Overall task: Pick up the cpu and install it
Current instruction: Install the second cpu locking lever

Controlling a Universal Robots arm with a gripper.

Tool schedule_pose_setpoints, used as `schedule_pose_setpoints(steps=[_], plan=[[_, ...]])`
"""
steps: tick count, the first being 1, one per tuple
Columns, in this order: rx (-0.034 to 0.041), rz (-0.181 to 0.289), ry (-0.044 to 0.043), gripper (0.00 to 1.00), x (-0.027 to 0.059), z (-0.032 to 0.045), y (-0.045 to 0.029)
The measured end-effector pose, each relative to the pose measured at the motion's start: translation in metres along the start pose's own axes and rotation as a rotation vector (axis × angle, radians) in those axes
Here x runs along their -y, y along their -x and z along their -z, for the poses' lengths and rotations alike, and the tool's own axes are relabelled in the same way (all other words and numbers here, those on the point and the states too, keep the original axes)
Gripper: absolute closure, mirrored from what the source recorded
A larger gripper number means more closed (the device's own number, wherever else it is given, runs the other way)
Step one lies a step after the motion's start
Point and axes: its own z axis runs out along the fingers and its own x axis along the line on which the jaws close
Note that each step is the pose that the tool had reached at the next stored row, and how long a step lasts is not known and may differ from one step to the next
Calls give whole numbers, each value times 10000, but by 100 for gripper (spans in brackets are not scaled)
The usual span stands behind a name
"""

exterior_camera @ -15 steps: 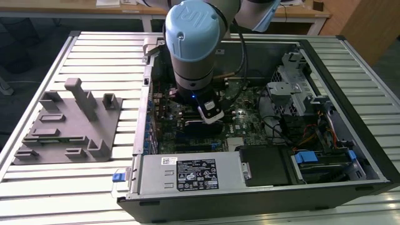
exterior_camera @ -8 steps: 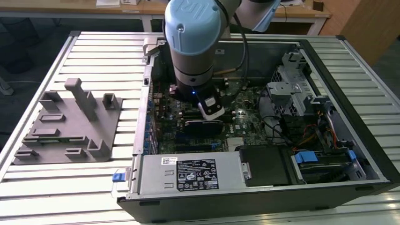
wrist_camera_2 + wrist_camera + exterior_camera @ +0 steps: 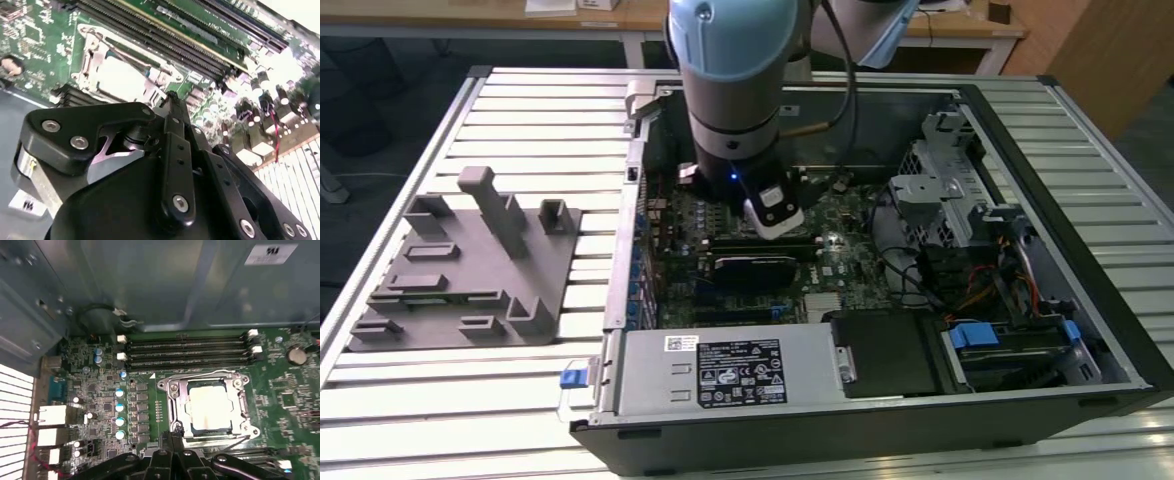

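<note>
Our gripper (image 3: 172, 432) hovers over the motherboard (image 3: 100, 405), fingers pressed together on nothing, near the cpu (image 3: 210, 402) seated in its socket (image 3: 172, 387).

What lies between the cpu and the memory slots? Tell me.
In the first wrist view, only the socket's metal frame and a narrow strip of green board separate the cpu from the memory slots.

Arm upright, hand (image 3: 172, 432) low, fingertips together
</note>
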Motion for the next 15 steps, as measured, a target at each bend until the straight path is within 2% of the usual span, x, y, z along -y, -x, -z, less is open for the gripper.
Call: schedule_pose_setpoints(steps=[3,5,9,12,15], plan=[[4,3,-53,89,-26,80,3],[9,7,-120,89,-42,127,5],[27,17,-356,89,-56,163,31],[29,15,-486,89,-62,159,114],[19,11,-569,89,-69,153,213]])
